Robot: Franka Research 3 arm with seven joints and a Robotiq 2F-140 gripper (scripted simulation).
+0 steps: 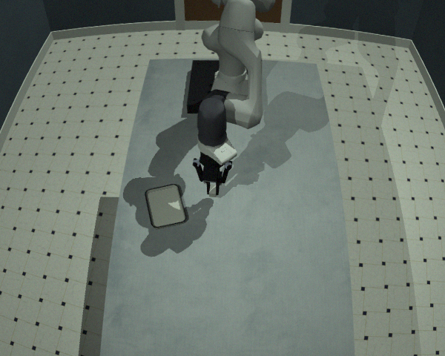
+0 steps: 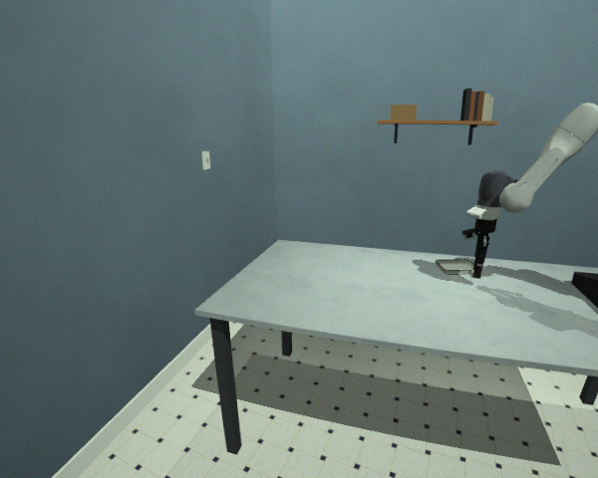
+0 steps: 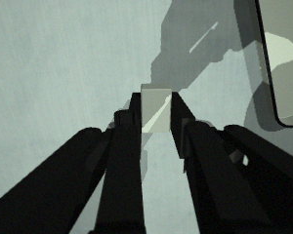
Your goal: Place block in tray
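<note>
My gripper (image 1: 213, 192) (image 2: 477, 274) (image 3: 154, 106) is shut on the block (image 3: 155, 111) (image 1: 213, 194), a small pale cube pinched between the two black fingertips. It has risen a little above the table, and the block no longer touches the table top. The white tray (image 1: 165, 205) (image 2: 454, 265) (image 3: 288, 63), shallow with a dark rim and rounded corners, lies on the table just left of the gripper in the top view. Nothing lies on its floor. In the wrist view it shows at the upper right edge.
The grey table (image 1: 234, 268) (image 2: 340, 293) carries the arm's black base (image 1: 202, 86) (image 2: 593, 290) at the back. A wall shelf (image 2: 436, 121) with books and a box hangs behind. Arm shadows fall across the tray and table.
</note>
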